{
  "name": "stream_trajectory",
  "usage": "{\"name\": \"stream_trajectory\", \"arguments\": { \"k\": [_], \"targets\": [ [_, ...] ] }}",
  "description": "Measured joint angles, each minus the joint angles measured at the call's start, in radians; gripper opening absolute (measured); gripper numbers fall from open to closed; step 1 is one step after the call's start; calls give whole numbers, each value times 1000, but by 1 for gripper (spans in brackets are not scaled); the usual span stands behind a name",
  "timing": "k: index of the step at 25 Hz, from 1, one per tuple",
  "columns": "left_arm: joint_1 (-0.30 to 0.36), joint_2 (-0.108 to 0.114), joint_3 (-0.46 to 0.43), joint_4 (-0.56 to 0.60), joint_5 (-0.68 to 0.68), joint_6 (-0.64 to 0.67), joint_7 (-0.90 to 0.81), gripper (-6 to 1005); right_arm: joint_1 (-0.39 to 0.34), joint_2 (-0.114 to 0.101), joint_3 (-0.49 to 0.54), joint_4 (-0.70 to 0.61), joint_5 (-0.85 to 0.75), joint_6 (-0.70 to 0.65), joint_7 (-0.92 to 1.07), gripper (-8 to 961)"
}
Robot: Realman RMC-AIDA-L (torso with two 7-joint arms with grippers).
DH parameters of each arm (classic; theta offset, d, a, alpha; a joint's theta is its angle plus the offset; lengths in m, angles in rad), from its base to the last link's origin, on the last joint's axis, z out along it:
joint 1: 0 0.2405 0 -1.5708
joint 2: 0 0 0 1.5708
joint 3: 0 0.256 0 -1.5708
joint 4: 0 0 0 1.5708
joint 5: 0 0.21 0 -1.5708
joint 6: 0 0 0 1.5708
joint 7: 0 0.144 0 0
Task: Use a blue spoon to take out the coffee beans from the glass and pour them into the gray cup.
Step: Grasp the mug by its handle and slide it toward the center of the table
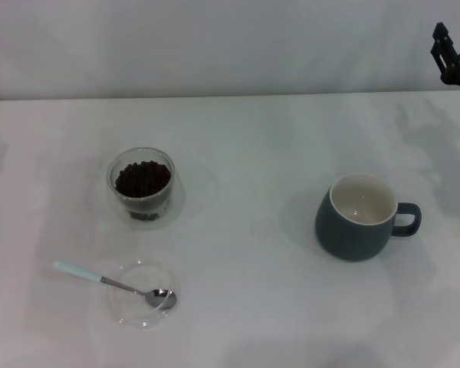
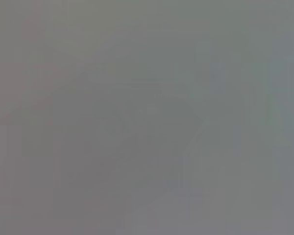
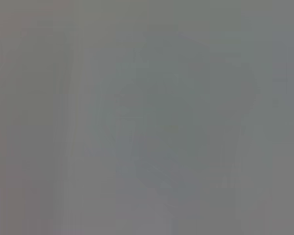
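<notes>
The blue spoon (image 1: 111, 282) lies on my left side of the bench (image 1: 245, 307), bowl in a shallow glass dish (image 1: 142, 304), handle pointing farther left. My right end effector (image 1: 454, 57) hangs far across, grip unreadable; my left is unseen.

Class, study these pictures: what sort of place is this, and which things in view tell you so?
Probably a staged robot test bench, not a real kitchen: a plain white table against a bare wall, holding only a glass of coffee beans, a gray cup and a blue spoon, with the right gripper at the far right edge.
</notes>
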Motion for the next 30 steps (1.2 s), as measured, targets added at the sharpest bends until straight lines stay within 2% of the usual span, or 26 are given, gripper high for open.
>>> {"name": "stream_trajectory", "arguments": {
  "k": [12, 21, 25, 30],
  "targets": [
    [-23, 0, -2, -2, -23, -6, -44, 859, 17, 1, -47, 10, -23, 13, -91, 571],
    [-25, 4, 3, -13, -29, -17, -59, 859, -8, 7, -68, 0, -13, 7, -82, 570],
    [1, 3, 7, -9, -4, 4, -69, 860, -14, 8, -66, -3, -12, -3, -69, 570],
    [66, 2, 10, -13, 56, 44, -69, 860, -19, 8, -66, -1, -3, 4, -69, 572]
  ]
}}
